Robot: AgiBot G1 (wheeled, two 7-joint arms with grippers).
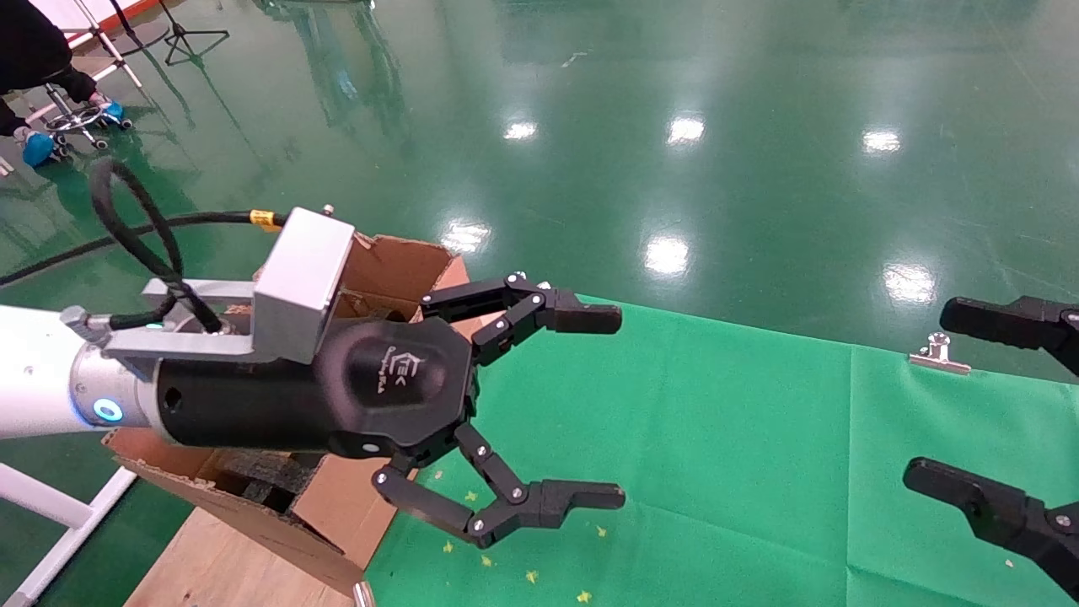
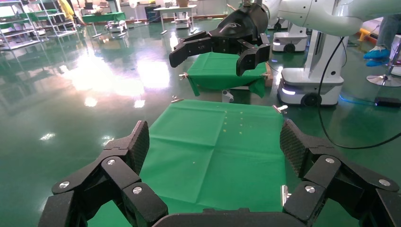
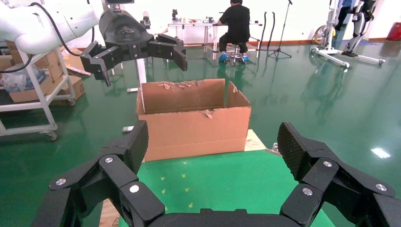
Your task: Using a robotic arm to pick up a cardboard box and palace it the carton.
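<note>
The left gripper [image 1: 611,405] is hovering at frame centre, jaws spread wide and empty — the carton [image 1: 396,261] is sitting behind it, at left. The right gripper [image 1: 986,405] is gaping empty at right edge. No box is showing — its bearing cannot be told.

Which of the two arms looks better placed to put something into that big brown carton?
Probably the left. The left gripper hangs open right beside the carton, while the right gripper, also open, sits across the green cloth. No small box is visible, so neither holds anything.
</note>
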